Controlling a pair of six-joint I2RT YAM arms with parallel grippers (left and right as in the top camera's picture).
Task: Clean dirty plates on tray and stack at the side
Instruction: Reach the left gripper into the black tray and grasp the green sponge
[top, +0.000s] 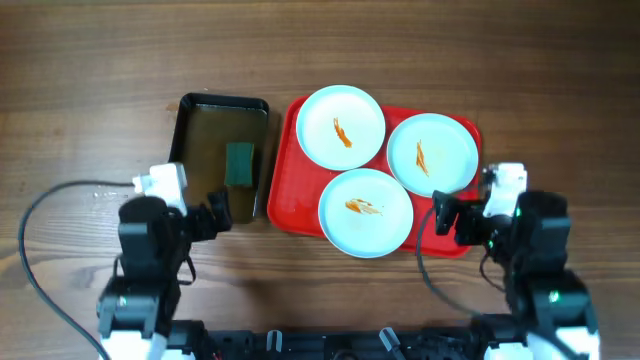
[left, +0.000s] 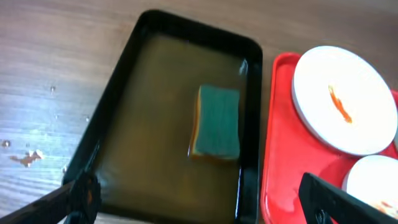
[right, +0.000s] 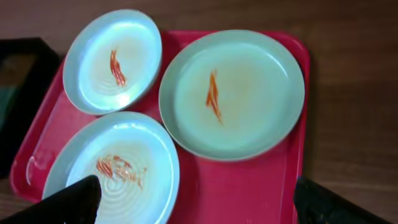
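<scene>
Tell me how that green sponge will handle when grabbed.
Probably soft: the sponge looks like foam with a scouring top, so it should squash. It lies in brownish liquid in the black tray, so likely soaked, heavier, and dripping.

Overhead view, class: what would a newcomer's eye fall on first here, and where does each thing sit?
The bright red tray, right of centre, stands out first. It carries three white plates, each with an orange smear at its centre. Just left of it, a black tray of brownish liquid holds a green sponge.
</scene>
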